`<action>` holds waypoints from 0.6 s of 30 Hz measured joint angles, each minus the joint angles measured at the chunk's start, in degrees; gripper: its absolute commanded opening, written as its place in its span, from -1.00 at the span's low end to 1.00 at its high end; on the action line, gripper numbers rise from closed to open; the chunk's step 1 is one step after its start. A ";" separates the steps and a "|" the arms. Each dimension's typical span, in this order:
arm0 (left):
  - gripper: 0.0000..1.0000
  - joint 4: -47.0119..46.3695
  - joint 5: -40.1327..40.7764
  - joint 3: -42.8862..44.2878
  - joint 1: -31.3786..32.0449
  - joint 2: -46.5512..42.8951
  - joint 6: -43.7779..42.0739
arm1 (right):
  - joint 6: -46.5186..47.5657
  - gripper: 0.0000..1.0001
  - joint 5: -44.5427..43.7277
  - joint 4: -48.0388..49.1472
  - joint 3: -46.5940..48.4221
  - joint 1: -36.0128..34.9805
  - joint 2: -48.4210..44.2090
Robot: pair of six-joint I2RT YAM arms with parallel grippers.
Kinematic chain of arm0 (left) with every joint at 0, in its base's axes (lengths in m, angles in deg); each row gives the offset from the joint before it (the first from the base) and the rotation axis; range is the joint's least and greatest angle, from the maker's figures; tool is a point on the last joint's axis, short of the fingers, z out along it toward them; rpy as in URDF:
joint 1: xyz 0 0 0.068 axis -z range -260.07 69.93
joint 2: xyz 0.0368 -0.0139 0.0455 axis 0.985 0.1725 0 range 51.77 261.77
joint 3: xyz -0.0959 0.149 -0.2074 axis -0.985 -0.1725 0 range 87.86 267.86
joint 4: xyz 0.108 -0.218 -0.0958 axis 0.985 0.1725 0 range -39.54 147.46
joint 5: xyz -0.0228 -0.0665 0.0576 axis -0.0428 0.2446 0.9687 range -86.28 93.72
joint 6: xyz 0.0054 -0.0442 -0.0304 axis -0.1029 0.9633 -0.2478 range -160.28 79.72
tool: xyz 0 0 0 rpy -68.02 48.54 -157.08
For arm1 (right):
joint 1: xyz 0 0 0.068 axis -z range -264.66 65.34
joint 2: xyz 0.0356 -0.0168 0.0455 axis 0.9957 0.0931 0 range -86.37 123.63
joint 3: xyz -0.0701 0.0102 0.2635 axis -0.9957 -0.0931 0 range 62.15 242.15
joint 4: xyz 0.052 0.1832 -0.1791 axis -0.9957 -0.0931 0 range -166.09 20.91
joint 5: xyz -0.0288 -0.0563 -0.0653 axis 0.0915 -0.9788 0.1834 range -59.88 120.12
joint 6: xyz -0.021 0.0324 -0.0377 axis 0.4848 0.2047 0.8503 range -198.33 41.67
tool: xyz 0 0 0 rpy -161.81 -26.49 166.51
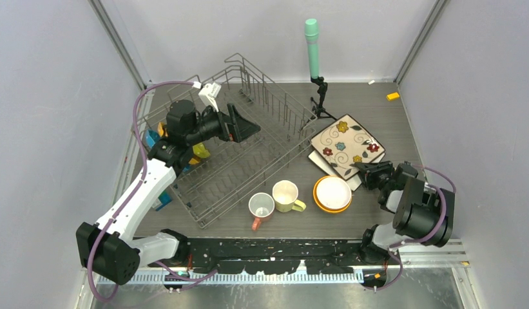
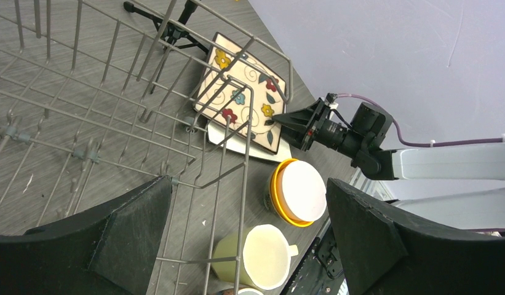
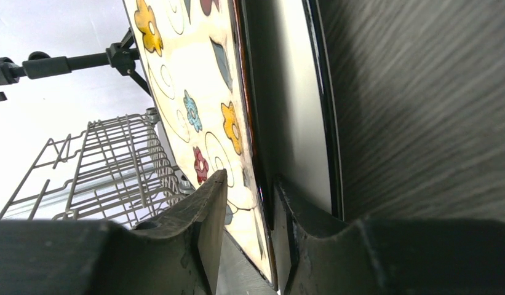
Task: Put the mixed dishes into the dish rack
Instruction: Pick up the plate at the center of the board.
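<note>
Because a white plate (image 3: 293,92) props the flowered square plate (image 3: 194,110) off the table (image 3: 422,92), the right end effector (image 3: 251,181) straddles its edge, clamped or not I cannot tell; the left end effector (image 2: 250,181) gapes empty above the dish rack (image 1: 236,167).
</note>
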 measured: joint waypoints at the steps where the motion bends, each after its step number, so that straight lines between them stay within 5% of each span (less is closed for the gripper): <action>1: 0.98 0.00 0.00 0.00 0.00 0.00 0.00 | -0.33 -0.21 0.28 1.81 0.00 0.00 1.18; 9: 0.98 0.00 -0.02 0.00 0.00 0.00 0.04 | -3.67 -0.38 1.77 18.32 -1.97 0.04 9.94; 18: 0.98 -0.02 -0.02 0.00 0.00 0.37 0.13 | -7.28 -0.35 2.80 34.16 -4.33 0.02 17.62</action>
